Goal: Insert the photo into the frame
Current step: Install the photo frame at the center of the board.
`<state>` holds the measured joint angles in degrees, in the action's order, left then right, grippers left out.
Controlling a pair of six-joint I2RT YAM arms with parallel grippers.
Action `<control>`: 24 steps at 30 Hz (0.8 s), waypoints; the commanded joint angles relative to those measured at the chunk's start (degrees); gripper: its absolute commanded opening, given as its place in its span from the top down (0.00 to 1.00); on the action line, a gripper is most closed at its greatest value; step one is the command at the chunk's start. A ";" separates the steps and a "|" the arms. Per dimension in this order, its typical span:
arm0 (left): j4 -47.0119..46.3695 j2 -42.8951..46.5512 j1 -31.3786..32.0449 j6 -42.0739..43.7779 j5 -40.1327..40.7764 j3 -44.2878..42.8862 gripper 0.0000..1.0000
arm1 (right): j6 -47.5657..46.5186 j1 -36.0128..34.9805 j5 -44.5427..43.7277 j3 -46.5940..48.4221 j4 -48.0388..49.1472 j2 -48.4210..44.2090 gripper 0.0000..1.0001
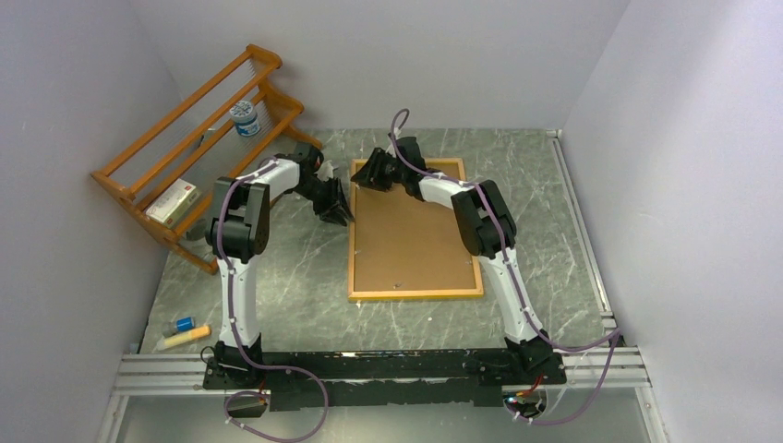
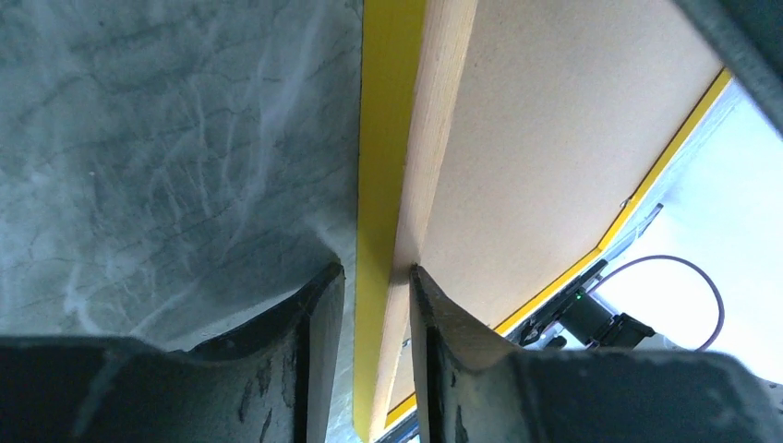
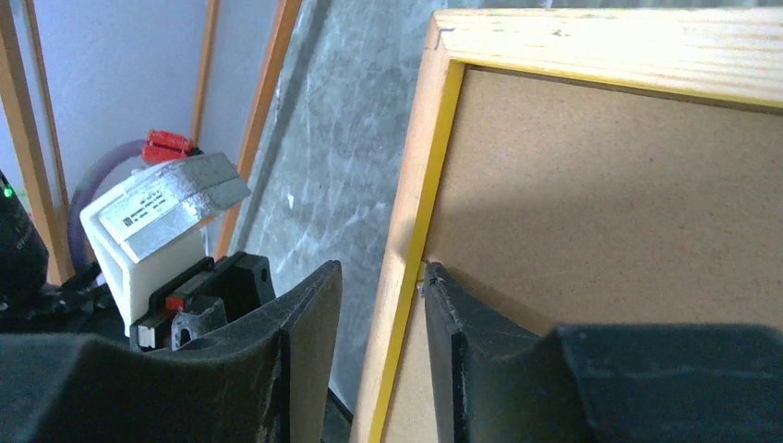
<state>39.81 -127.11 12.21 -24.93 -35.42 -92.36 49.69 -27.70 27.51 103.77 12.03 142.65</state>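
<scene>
The frame lies back side up on the table, and the brown hardboard panel fills it. The photo is not in view. My left gripper stands over the frame's left rail near the middle. In the left wrist view its jaws straddle the yellow-edged rail. The right finger touches the wood and a thin gap shows at the left finger. My right gripper is at the far left corner. Its jaws are open around the rail.
An orange-brown slatted rack stands at the far left, holding a white jar and a small box. A blue-capped item and a yellow marker lie near the left arm's base. Walls close in on both sides.
</scene>
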 commanded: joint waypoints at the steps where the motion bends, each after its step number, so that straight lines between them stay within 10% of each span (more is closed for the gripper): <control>1: -0.19 -3.29 0.27 2.27 7.58 -0.91 0.64 | -6.35 -1.04 7.52 2.78 -10.28 4.65 0.58; 17: 1.37 -2.58 0.27 2.39 7.40 -1.47 0.64 | -12.42 1.40 7.76 9.16 -18.27 2.72 0.57; 24: 1.63 -0.78 0.25 3.15 4.66 -2.58 0.58 | -8.90 4.27 1.42 -2.25 -10.02 -10.59 0.47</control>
<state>41.47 -127.46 12.38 -24.40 -34.35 -94.02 39.81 -25.80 33.56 108.47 0.03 141.93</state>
